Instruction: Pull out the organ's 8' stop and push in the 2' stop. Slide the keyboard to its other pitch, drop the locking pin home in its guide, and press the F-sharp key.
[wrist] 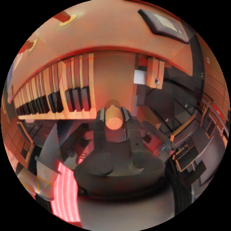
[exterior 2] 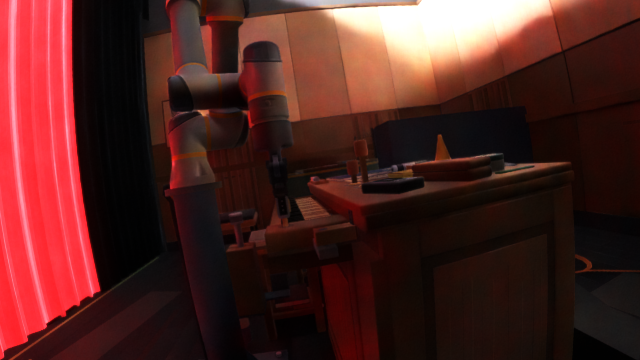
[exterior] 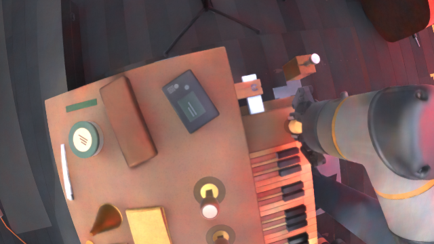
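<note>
My gripper [wrist: 113,115] is closed around the round pale knob [wrist: 113,119] [exterior: 294,126] that stands on the wooden end block of the keyboard, just beyond the last keys. The keyboard [exterior: 283,189] [wrist: 60,96] runs along the front of the organ case. Two stop knobs rise from the case top: the nearer one [exterior: 209,205] stands tall with a white cap, and the other [exterior: 220,237] is cut off at the frame edge. The locking pin [exterior: 311,59], white-tipped, sits in a wooden block off the keyboard's end, and a wooden guide bracket [exterior: 249,88] is fixed to the case corner.
A dark tablet-like device [exterior: 190,101], a long wooden block [exterior: 128,121], a round green disc [exterior: 84,139], a brass cone [exterior: 106,218] and a yellow pad [exterior: 147,225] lie on the case top. My arm [exterior: 373,128] hangs over the keyboard's end.
</note>
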{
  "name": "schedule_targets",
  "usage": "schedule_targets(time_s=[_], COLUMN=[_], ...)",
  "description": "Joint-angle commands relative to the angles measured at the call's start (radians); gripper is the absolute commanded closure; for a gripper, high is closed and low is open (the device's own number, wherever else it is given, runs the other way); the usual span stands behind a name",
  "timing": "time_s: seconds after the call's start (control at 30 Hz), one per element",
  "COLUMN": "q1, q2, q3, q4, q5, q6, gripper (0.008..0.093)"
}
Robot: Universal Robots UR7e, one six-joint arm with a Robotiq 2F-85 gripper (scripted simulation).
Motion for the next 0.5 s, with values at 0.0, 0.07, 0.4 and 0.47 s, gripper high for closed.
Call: schedule_targets(time_s=[0.0, 0.07, 0.4, 0.47], q1=[0.000, 0.000, 0.000, 0.000], q2=[-0.001, -0.001, -0.001, -0.001], q3=[-0.001, 0.000, 0.001, 0.001], q4=[-0.002, -0.003, -0.004, -0.004], q5=[0.000, 0.000, 0.000, 0.000], q6=[0.000, 0.000, 0.001, 0.001], gripper=[0.0934, 0.0934, 0.0844, 0.0804])
